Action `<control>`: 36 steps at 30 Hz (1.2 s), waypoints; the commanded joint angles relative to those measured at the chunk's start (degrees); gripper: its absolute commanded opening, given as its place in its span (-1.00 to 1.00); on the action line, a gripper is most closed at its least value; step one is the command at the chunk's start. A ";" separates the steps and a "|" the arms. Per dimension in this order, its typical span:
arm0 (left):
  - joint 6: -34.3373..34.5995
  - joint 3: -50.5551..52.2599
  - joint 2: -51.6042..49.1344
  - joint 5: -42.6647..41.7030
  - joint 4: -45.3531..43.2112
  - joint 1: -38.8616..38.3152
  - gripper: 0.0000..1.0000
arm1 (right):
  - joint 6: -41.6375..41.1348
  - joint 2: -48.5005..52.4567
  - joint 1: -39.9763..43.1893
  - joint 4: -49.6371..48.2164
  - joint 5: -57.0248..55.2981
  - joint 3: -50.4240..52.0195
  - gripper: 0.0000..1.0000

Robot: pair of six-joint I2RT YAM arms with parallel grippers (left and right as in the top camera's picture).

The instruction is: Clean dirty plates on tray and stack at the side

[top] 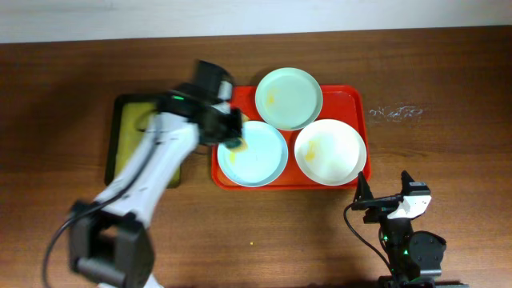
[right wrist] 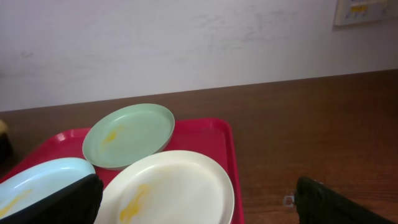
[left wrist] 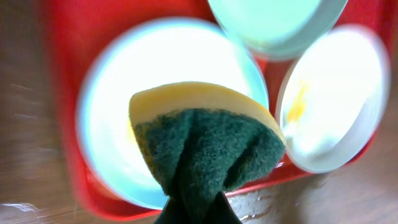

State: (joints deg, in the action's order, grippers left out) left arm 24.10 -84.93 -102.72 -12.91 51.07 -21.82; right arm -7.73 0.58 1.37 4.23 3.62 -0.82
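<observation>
Red tray [top: 356,100] in the middle of the desk [top: 448,72], and all three plates [right wrist: 168,186] sit in it, crowded rim to rim. The green plate [top: 289,98] is at the back, the blue plate [top: 260,156] front-left and the white plate [top: 330,150] front-right. Left fingers [top: 226,128] are clamped tight on a sponge [left wrist: 205,143], yellow foam with a dark green scouring face. It's folded in the pinch and hanging right over the blue plate. The wrist view is blurred, so I cannot tell whether it touches the surface. Right fingers [right wrist: 65,200] are spread wide with nothing between them, parked in the air beside the tray's near corner.

Score so far? Yellowish smears show on all three plates and nothing is stacked at the side, so I'd call this the scrub of plate one. Left to do, by my reckoning: finish the blue one, wipe the other two, then lift each out and pile them on the desk.
</observation>
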 commanded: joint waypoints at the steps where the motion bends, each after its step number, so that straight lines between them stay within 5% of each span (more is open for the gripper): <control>1: 2.67 2.08 -8.85 3.98 -3.96 -6.80 -1.00 | -0.07 -0.37 0.20 0.02 -0.68 0.50 0.98; 8: 3.69 1.99 -17.51 9.31 -11.78 -8.02 -0.94 | -0.07 -0.37 0.22 0.02 -0.68 0.50 0.97; 11: 3.69 -6.62 -16.92 8.41 -3.96 -6.58 -0.63 | -0.07 -0.37 0.20 0.02 -0.68 0.50 0.97; 12: 3.69 -9.64 -16.55 7.26 -0.83 -5.90 -0.47 | -0.07 -0.37 0.20 0.02 -0.70 0.50 0.97; 14: 3.67 -15.87 -16.41 4.39 5.33 -4.98 0.53 | -0.07 -0.37 0.20 0.02 -0.68 0.50 0.97; 15: 3.63 -18.38 -16.39 4.04 7.96 -4.83 0.87 | -0.07 -0.37 0.20 0.02 -0.68 0.50 0.97; 16: 3.48 -20.65 -16.39 3.74 10.60 -4.83 0.99 | -0.07 -0.37 0.20 0.02 -0.70 0.50 0.97; 30: 1.97 -21.24 -16.41 5.25 14.58 -4.90 0.94 | -1.11 -0.37 0.20 -2.62 -0.33 0.50 0.98; 33: 1.99 -21.24 -16.41 5.22 14.36 -4.90 0.94 | -19.91 -0.37 0.15 -12.85 20.26 0.50 0.97; 35: 1.97 -21.24 -16.41 5.22 14.40 -4.90 0.93 | -24.13 -0.20 0.22 -26.40 22.01 -0.90 0.97; 36: 1.97 -21.24 -16.41 5.25 14.34 -4.90 0.93 | -22.40 2.32 0.22 -17.59 21.29 -7.72 0.97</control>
State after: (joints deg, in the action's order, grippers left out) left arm 27.03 -105.34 -119.63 -8.10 65.39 -26.65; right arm -27.11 0.69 1.37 -21.02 22.24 -0.82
